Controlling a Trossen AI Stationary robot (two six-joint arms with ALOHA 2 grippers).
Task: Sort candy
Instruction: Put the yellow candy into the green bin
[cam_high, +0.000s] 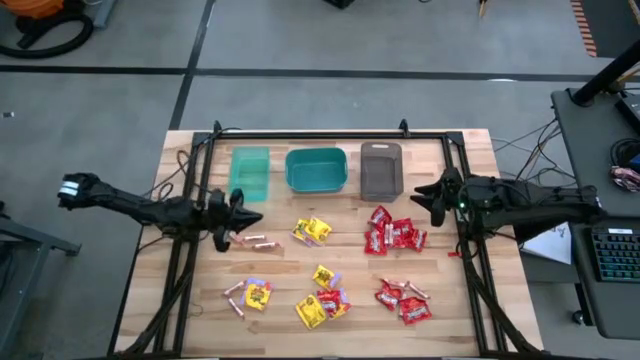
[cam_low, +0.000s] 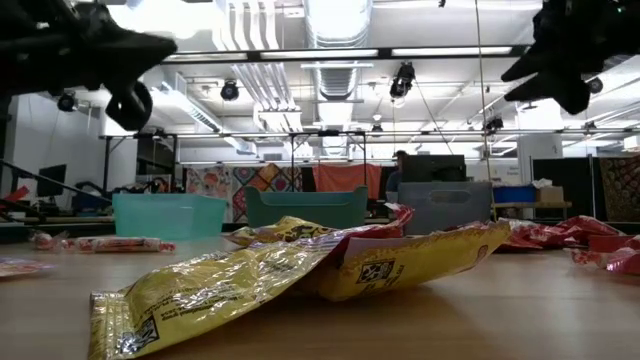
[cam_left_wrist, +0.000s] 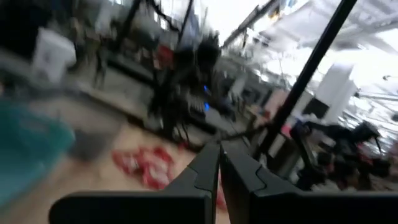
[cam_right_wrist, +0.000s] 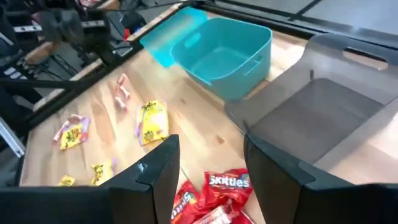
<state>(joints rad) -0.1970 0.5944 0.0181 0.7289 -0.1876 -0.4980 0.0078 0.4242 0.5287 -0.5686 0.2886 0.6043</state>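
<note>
Candy lies scattered on the wooden table. Red packets (cam_high: 393, 236) cluster at the right, with more red packets (cam_high: 402, 298) nearer the front. Yellow packets (cam_high: 311, 231) sit mid-table, and others (cam_high: 322, 295) lie in front of them. Pinkish sticks (cam_high: 252, 241) rest at the left. My left gripper (cam_high: 245, 215) hovers shut above those sticks, holding nothing, its fingers (cam_left_wrist: 205, 171) pressed together. My right gripper (cam_high: 425, 197) hangs open and empty above the table, between the grey-brown bin and the red Skittles packets (cam_right_wrist: 227, 186).
Three bins stand in a row at the back: a light teal bin (cam_high: 250, 172), a teal bin (cam_high: 316, 150) and a grey-brown bin (cam_high: 380, 148). A black frame (cam_high: 330, 135) borders the table. A desk with a keyboard (cam_high: 615, 255) stands to the right.
</note>
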